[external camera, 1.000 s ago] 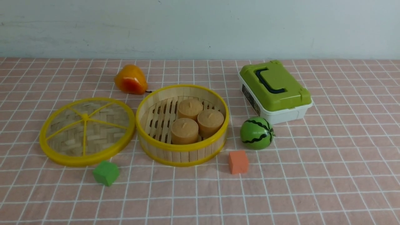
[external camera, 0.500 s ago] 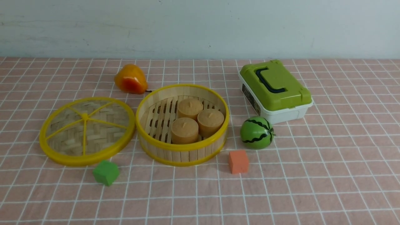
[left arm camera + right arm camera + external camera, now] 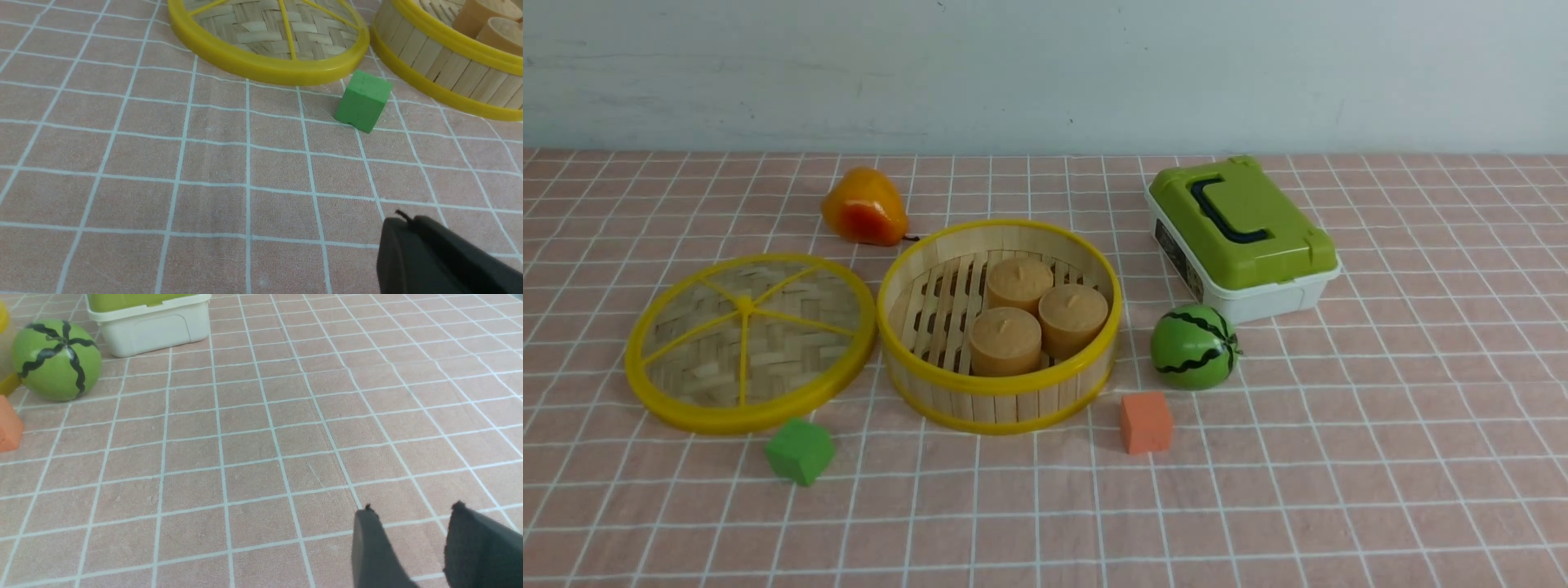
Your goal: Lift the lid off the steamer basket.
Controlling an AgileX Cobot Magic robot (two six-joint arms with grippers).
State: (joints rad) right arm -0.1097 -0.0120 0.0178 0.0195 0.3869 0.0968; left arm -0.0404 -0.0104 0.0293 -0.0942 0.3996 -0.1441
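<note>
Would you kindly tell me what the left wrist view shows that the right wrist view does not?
Only left wrist: the lid, the green cube, the tan cakes, the shut left gripper. Only right wrist: the watermelon, the white box, the orange cube, the open right gripper. Both: the checked cloth and the steamer basket, just a yellow sliver in the right wrist view.

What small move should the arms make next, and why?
Probably only open the left gripper: the lid already lies flat on the cloth beside the steamer basket, which stands open, and the left gripper is shut and empty.
</note>
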